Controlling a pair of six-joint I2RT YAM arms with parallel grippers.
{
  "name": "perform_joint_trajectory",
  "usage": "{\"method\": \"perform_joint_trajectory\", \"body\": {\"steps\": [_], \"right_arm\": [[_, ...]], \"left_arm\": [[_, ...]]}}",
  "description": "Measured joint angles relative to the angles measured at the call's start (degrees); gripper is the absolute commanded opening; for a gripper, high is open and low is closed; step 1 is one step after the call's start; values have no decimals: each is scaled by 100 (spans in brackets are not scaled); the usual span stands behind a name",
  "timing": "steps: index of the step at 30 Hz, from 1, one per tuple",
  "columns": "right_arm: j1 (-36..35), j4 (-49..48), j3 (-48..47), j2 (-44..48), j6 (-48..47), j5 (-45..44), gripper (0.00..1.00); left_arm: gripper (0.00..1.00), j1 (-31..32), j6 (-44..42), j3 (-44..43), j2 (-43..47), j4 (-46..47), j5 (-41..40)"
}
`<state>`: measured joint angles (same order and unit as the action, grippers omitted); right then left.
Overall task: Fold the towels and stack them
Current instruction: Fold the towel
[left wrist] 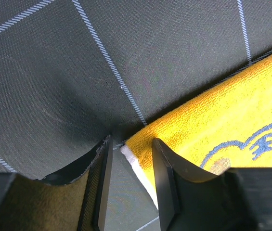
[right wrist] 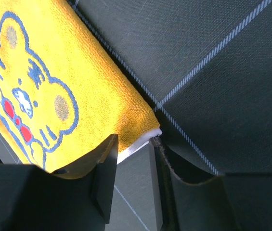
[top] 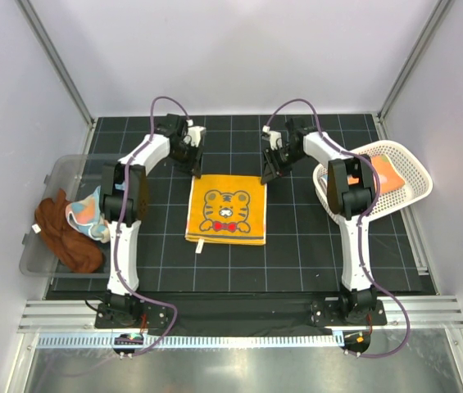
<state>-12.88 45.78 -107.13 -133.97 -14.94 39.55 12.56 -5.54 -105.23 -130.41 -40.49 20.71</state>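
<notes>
Clear bin [top: 51, 176]: rust-brown towel [top: 63, 233] and light blue towel [top: 88, 214], unfolded. My left gripper [top: 195, 166] and right gripper [top: 268, 174] straddle the far corners of the tiger-face towel [top: 226, 209], which lies flat mid-mat. Fingers are parted, nothing pinched. An orange towel [top: 387, 173] sits in the white basket [top: 411, 176]. I judge the tiger-face towel already folded in half.

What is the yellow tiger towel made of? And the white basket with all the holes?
The tiger towel looks like soft terry cloth. Up close its surface is fuzzy, nubbly and not shiny, with a white stitched edge. It is probably cotton or microfibre, but I can't tell which. The white basket looks like stiff, smooth plastic with neat rows of moulded holes.
</notes>
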Motion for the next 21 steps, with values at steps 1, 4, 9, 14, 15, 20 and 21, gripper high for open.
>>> {"method": "perform_joint_trajectory", "body": {"steps": [1, 4, 9, 14, 15, 20, 21], "right_arm": [[2, 2, -31, -24, 0, 9, 48], [11, 46, -127, -63, 7, 55, 48], [15, 55, -181, -76, 9, -66, 49], [15, 50, -205, -76, 9, -83, 52], [15, 46, -216, -79, 9, -81, 53], [15, 48, -313, -131, -4, -39, 55], [15, 48, -323, -142, -17, -20, 55]], "left_arm": [[41, 0, -4, -15, -7, -9, 11], [37, 0, -11, -50, -35, -31, 31], [21, 0, -68, -83, -76, -50, 33], [16, 0, -87, -149, -122, -94, 33], [16, 0, -92, -162, -129, -105, 35], [21, 0, -96, -254, -177, -179, 33], [21, 0, -98, -269, -186, -186, 33]]}}
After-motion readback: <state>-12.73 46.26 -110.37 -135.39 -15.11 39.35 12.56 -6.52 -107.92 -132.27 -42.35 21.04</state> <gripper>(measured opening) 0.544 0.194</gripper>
